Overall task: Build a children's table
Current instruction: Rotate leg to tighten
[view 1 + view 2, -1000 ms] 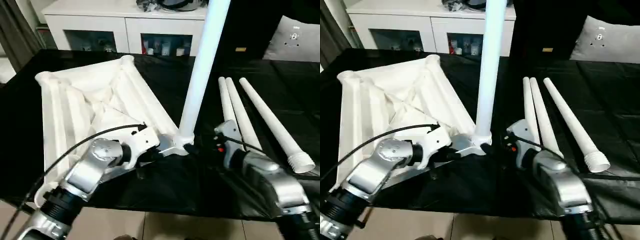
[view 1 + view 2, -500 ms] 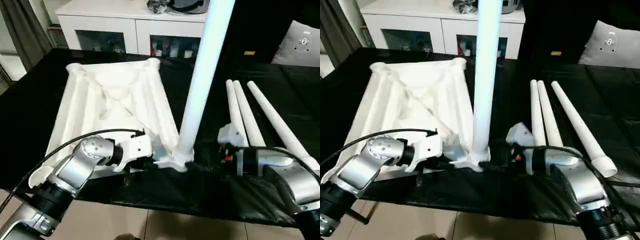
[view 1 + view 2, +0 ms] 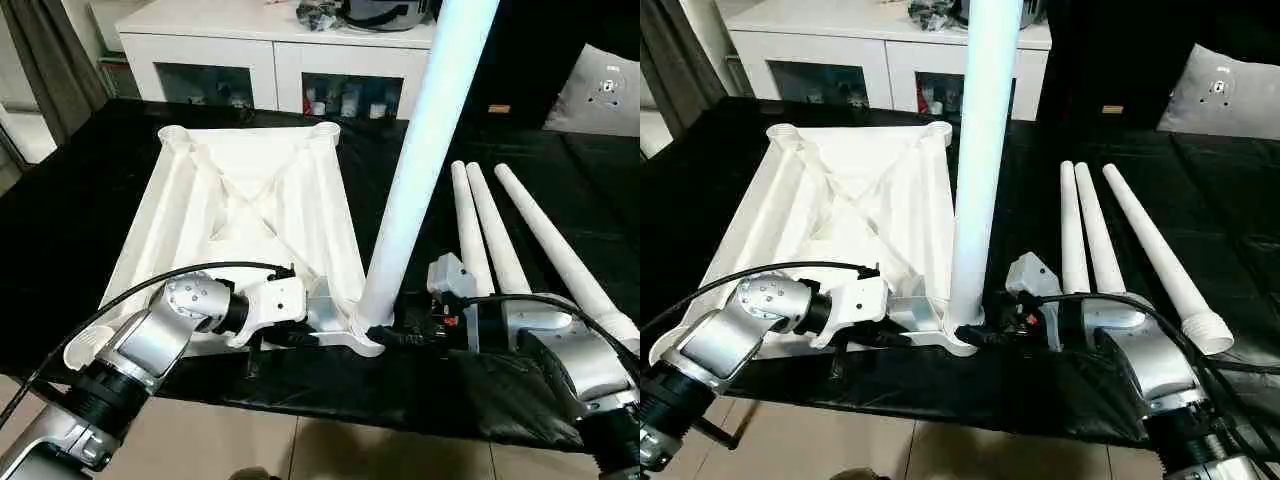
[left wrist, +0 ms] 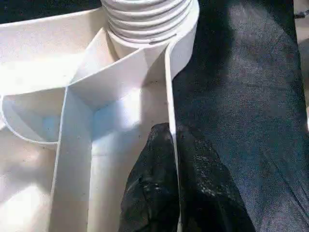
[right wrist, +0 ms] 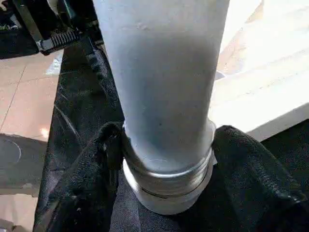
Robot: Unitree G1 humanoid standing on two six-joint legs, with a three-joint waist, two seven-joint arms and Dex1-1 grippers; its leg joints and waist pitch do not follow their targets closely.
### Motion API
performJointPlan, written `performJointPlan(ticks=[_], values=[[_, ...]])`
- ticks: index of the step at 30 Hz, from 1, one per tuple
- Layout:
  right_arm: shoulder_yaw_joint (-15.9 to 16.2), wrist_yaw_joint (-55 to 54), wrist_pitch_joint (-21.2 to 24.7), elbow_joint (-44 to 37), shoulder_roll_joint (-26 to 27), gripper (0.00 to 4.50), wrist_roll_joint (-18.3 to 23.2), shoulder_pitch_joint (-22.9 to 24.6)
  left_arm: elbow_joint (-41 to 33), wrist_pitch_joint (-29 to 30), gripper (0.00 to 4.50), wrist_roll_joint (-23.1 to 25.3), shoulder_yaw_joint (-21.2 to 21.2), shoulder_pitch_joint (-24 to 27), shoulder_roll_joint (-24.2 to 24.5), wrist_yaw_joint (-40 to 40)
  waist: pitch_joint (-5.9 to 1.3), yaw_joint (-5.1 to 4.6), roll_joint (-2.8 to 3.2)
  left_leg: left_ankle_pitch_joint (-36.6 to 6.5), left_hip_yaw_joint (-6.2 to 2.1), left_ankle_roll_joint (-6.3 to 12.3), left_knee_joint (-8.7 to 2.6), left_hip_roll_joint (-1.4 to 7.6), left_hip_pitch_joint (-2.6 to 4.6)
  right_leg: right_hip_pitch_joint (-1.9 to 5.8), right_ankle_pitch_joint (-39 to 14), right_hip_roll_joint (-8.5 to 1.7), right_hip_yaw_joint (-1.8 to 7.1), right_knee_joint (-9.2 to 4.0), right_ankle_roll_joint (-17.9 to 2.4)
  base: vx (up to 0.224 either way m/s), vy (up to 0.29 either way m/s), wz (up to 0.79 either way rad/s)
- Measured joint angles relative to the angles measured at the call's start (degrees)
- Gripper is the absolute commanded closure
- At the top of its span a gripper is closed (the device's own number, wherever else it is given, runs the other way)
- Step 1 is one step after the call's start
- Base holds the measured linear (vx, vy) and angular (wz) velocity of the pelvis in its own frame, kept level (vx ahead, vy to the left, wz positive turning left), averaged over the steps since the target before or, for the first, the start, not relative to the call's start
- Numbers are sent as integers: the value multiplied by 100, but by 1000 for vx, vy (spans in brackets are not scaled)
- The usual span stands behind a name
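The white tabletop [image 3: 240,210] lies upside down on the black table, ribbed underside up. One white leg [image 3: 420,170] stands upright in its near right corner socket [image 3: 362,335]. My left gripper [image 4: 171,133] is shut on the thin rim of the tabletop's near edge, just left of that socket. My right gripper [image 5: 166,159] reaches in from the right, its black fingers [image 5: 108,145] pressed against both sides of the leg's threaded base. Three more legs [image 3: 497,245] lie side by side on the table to the right.
A white glass-door cabinet [image 3: 270,60] stands behind the table and a grey cushion [image 3: 605,90] sits at the back right. The table's front edge [image 3: 330,410] runs just under my forearms, with tiled floor [image 3: 300,450] below it.
The right gripper's fingers have closed in on the upright leg's base. The tabletop has swung round to lie squarer to me, and the view has shifted. The left grip is unchanged.
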Motion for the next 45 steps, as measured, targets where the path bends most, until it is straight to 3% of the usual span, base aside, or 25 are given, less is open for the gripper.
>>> performJointPlan(ticks=[4,5,10,12,27,28,32,37,40,45], values=[[6,1,-76,37,15,178,-37,0,21,-20,450,1,5,0,0,-7,0,-9,0,0,0,0,0,0,2,2,0,0,0,1,0,0,0,0],[1,26,-28,36,27,122,-15,-1,30,-22,450,0,8,0,0,-15,-1,-11,1,0,0,0,0,0,4,4,0,0,0,1,0,0,0,0],[-18,48,180,44,80,99,88,-7,36,-36,450,1,9,0,-11,-33,-1,-7,2,0,0,0,0,1,8,8,-1,0,0,0,0,0,0,0],[8,26,110,50,89,66,54,-7,36,-52,450,2,8,0,-15,-37,-1,1,2,0,0,0,0,0,5,7,-1,0,0,0,0,0,0,0],[61,-91,-43,222,334,62,-85,-6,41,-103,450,19,0,0,-27,-38,0,20,4,0,0,0,0,1,3,6,-1,0,-1,0,0,0,0,0],[61,-96,-43,222,345,91,-77,-6,41,-104,450,19,-1,0,-27,-38,-1,20,4,0,0,0,0,1,3,6,-1,0,-1,0,0,0,0,0],[18,-135,-30,223,389,103,-13,-1,41,-104,450,16,1,0,-26,-52,-1,21,4,-1,0,-1,0,1,3,5,-2,0,-1,0,0,0,0,0],[-48,-148,10,208,437,153,128,93,35,-80,450,-2,2,5,-27,-108,-1,33,4,-1,0,0,0,1,3,6,-2,0,-1,-2,0,0,0,0],[-118,-233,175,83,516,169,208,251,-137,194,450,-103,86,134,-52,-101,-6,31,8,-1,0,-1,-2,1,7,8,-4,0,-1,-1,-1,0,0,0],[-116,-624,527,-55,796,178,190,338,-475,781,450,-208,265,400,-63,26,-23,-68,22,-3,1,-2,-5,2,44,33,-8,1,0,0,2,0,0,0]])
